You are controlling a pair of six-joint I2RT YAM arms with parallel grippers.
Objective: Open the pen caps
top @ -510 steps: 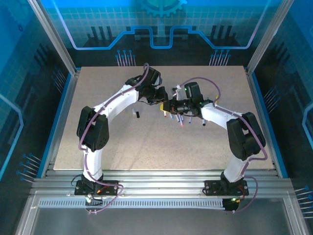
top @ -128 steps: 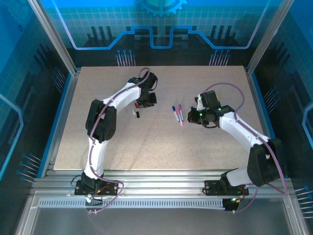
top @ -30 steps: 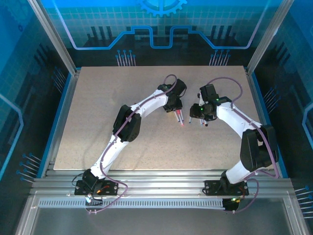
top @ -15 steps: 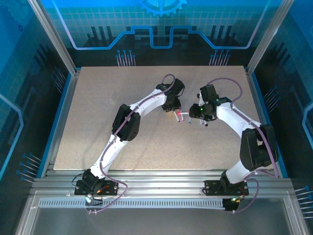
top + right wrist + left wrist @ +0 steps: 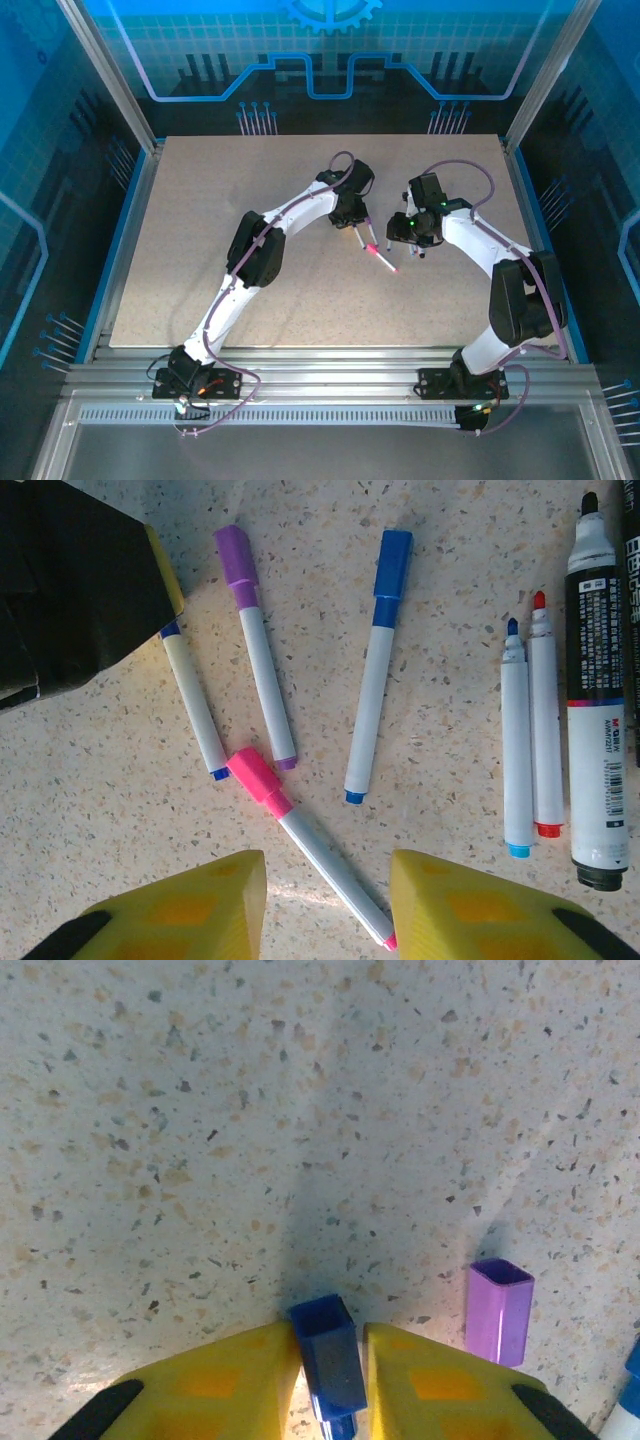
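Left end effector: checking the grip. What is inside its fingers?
A dark blue cap sits between the yellow fingers. Its pen body is mostly hidden behind them; firm contact cannot be told.

white label on black marker, barcode, print illegibly small

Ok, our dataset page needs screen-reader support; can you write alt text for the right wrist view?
Open yellow jaws of the right gripper straddle a pink-capped pen lying on a speckled table. Beyond it lie a purple-capped pen and a blue-capped pen, with the left gripper over a fourth pen's blue cap; at right, three uncapped markers.
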